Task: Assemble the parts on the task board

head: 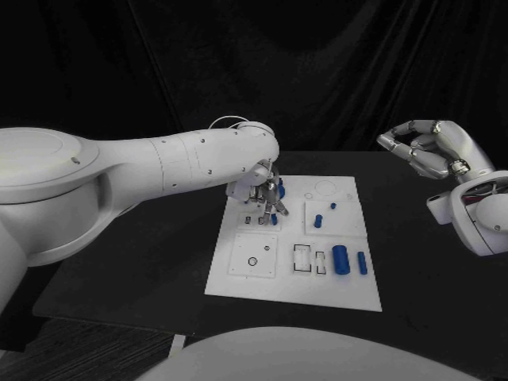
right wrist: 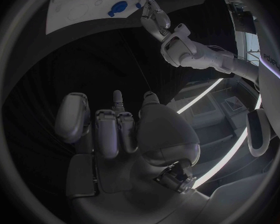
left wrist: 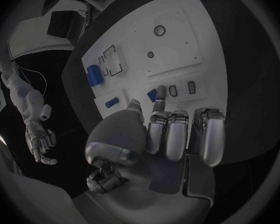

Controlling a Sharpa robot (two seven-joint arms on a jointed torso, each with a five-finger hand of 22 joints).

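The white task board (head: 279,284) lies mid-table. My left hand (head: 255,194) hangs over its far left corner, fingers pointing down. Its thumb and a finger are apart above a small blue part (left wrist: 152,95) in the row of small slots (left wrist: 173,90); the head view shows the blue part (head: 275,214) beside the fingertips. A large blue cylinder (head: 341,259) and a thinner blue peg (head: 362,262) lie near the board's right edge, with two small blue pieces (head: 321,221) further back. My right hand (head: 428,151) is raised off to the right, clear of the board, fingers curled in on nothing.
A square plate with a small ring (head: 254,261) and two rectangular slots (head: 303,259) sit on the board's near half. The black table (head: 437,278) extends beyond the board on the right. In the right wrist view the board (right wrist: 71,5) lies far off, with my left hand (right wrist: 154,15) over it.
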